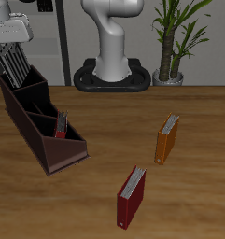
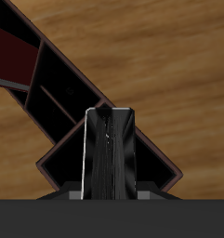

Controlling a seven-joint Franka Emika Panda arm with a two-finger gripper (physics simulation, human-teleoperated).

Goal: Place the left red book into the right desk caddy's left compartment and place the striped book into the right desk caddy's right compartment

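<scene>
Three sections sit in a row inside the right desk caddy [image 1: 44, 135], the long dark box on the wooden counter [image 1: 179, 196]. I am holding the striped book [image 1: 13, 63] up above the far-back end section, the right compartment [image 1: 19, 95]. My fingers [image 1: 11, 45] are closed on the top of that thin book, which hangs down with its low end right at the rim of the section. From my wrist view, the striped book [image 2: 108, 153] fills the middle, with the dark walls of the box [image 2: 48, 93] spreading out under it.

One red book, the left red book [image 1: 61, 125], stands in the left compartment [image 1: 65, 140], the end section nearest the counter's front edge (only its top pokes out).

Two more books stand upright on the counter, well apart from the box: an orange book [image 1: 167, 139] and a darker red book [image 1: 131, 198] closer to the front edge. I cannot read any writing on any of the books.
</scene>
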